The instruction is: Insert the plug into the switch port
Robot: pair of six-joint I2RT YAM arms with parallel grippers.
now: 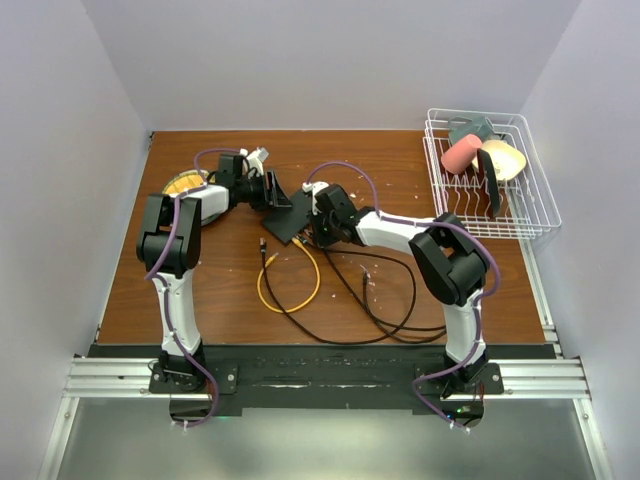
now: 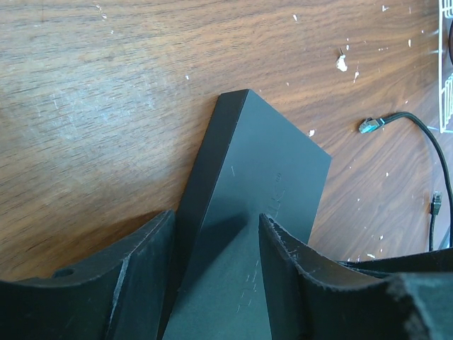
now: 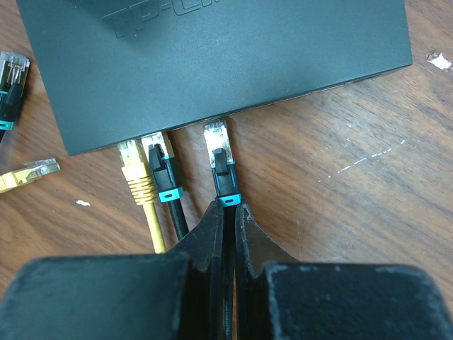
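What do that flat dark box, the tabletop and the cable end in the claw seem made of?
The box: likely matte dark plastic, going by raised lettering and fine scratches. The tabletop: wood or wood-look laminate, brown grain with white chips. The plug in the right claw: clear plastic tip, gold-looking contacts, black boot.

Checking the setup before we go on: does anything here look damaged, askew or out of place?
Small things only. The table has white chips and scratches in its wood beside the switch. The switch lies diagonal to the table's edges in the top view. Nothing looks spilled or broken.
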